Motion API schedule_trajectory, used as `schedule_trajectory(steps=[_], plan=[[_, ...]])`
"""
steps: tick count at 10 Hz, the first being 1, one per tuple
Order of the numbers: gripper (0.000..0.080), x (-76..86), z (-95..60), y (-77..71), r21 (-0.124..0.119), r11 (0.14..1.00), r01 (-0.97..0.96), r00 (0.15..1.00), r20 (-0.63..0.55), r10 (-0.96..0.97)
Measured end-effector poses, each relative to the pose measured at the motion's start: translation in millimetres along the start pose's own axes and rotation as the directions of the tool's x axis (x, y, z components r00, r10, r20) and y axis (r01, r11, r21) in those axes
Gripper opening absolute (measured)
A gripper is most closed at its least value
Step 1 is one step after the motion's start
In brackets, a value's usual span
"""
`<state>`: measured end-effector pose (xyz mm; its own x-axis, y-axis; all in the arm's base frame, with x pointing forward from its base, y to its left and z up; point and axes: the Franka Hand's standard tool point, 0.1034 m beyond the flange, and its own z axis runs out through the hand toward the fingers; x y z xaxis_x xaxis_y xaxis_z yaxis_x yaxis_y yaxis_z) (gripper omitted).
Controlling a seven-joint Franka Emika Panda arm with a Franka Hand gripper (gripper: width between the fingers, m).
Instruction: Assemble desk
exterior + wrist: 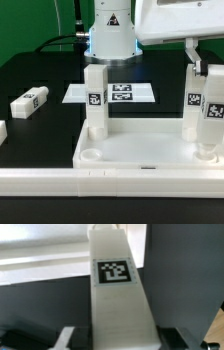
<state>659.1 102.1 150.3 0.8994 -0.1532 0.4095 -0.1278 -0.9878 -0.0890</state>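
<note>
The gripper (196,60) has its jaws closed partway on the upper end of one white leg (207,112), a finger (66,338) pressed to each flat side. This leg stands upright at the near corner socket of the tabletop (140,155), on the exterior view's right. Two other legs stand in the far sockets, and a loose leg (30,102) lies on the black table (40,70), to the exterior view's left of the marker board (120,95). The parts look like light, rigid, smooth plastic, so a leg probably slips or twists if pinched at an edge; flat opposite faces near the top, clear of the tag (113,272), seem the safest hold
</note>
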Motion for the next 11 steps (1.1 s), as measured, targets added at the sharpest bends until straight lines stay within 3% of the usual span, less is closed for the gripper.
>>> schedule_trajectory(steps=[4, 8, 11], plan=[[0.0294, -1.4, 3.9, 1.1, -0.004, 1.0, 0.0, 1.0, 0.002, 0.0], [0.0294, -13.3, 11.1, 3.0, -0.011, 1.0, 0.004, 1.0, 0.01, -0.004], [0.0294, -15.2, 12.6, 2.8, -0.011, 1.0, 0.012, 0.999, -0.04, -0.012]])
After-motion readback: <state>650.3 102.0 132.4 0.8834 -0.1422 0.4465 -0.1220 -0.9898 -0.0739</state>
